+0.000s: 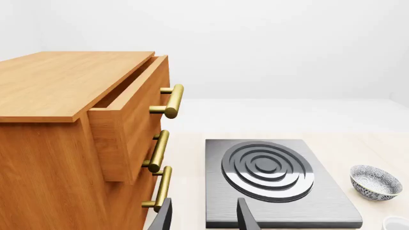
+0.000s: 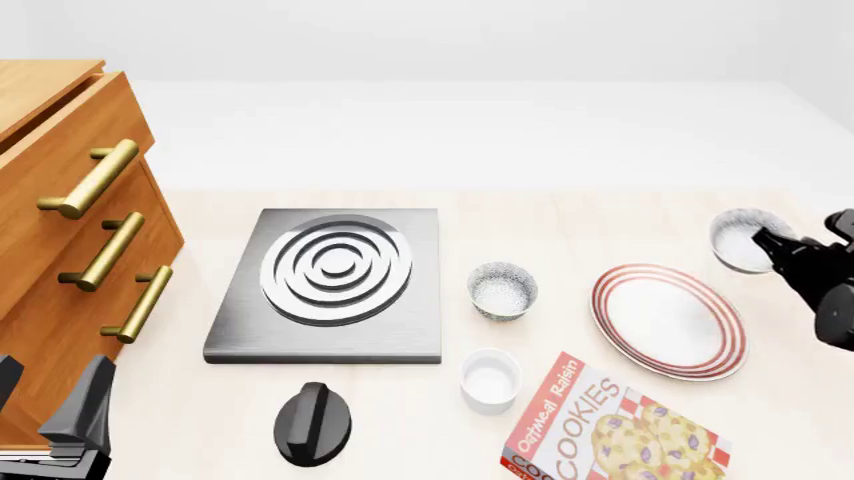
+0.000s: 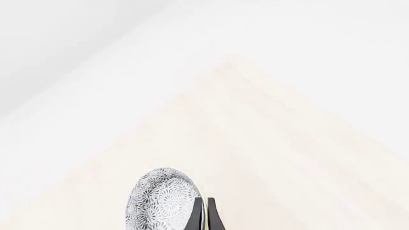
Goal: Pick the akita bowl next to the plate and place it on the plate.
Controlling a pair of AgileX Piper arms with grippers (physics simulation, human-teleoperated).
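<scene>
The white plate (image 2: 667, 320) with red rings lies right of centre on the table. One akita bowl (image 2: 742, 240) sits just past the plate's far right edge, and my right gripper (image 2: 771, 246) is shut on its rim. In the right wrist view that akita bowl (image 3: 160, 199) shows its speckled outside, pinched by the right gripper (image 3: 204, 213). I cannot tell whether it is off the table. A second, identical bowl (image 2: 502, 290) stands free to the left of the plate. My left gripper (image 1: 204, 218) is open and empty, low at the near left (image 2: 60, 420) beside the cabinet.
A wooden drawer cabinet (image 2: 67, 230) with its top drawer pulled out fills the left side. A grey stove (image 2: 334, 285) lies beside it. A small white cup (image 2: 490, 378), a cookie box (image 2: 607, 435) and a black knob (image 2: 311, 424) sit along the near edge.
</scene>
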